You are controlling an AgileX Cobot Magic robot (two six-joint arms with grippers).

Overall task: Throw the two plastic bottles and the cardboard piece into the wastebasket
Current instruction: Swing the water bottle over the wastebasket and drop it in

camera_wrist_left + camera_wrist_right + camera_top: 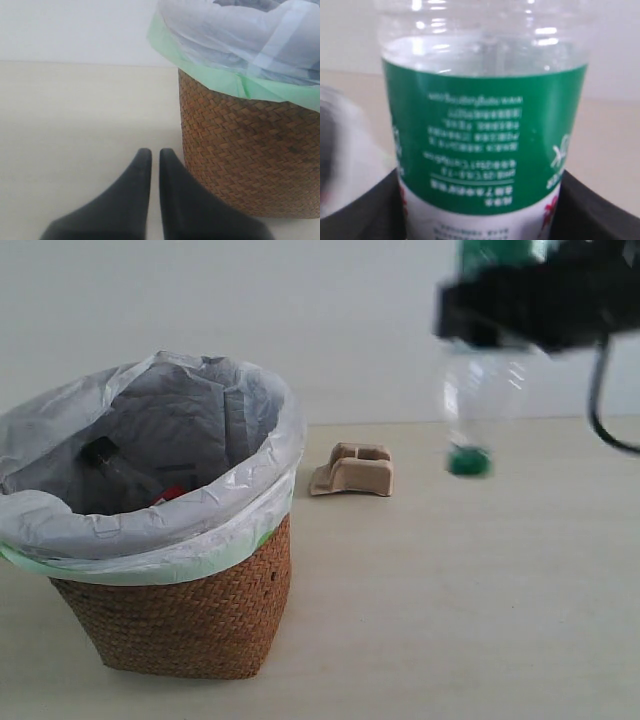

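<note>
Wastebasket (pixel 170 620), cardboard piece (pixel 352 472) on pale tabletop (pixel 450 620); plain white wall (pixel 300 300).

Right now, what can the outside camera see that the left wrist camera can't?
Only the outside view: the cardboard piece, the green-capped bottle held upside down by the right gripper, and the other bottle inside the wastebasket. Only the left wrist view: the left gripper, closed and empty. Both: the wastebasket.
</note>
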